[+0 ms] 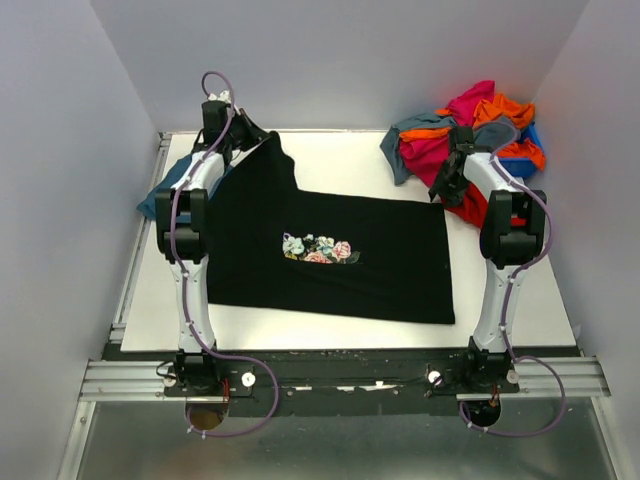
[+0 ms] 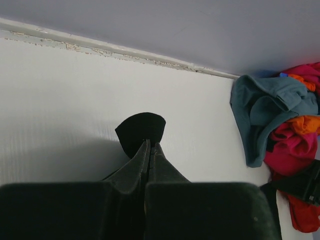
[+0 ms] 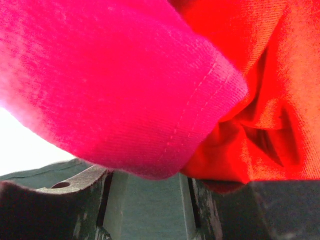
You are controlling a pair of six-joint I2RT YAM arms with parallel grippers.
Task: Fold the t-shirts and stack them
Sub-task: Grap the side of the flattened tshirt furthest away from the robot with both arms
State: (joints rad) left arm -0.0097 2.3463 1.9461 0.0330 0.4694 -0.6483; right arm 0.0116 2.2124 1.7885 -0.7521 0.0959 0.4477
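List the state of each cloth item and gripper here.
black t-shirt: spread flat, print up, one far corner pinched.
left gripper: shut on black t-shirt.
pile of t-shirts: crumpled, unfolded.
right gripper: open, against pile of t-shirts.
teal-blue t-shirt: folded, lying flat.

Matt black cloth t-shirt with floral print, magenta cloth t-shirt of fine knit with stitched hem, red-orange cloth t-shirt likewise matt, smooth white matt bench, bare metal rail, dull dark plastic fingers.
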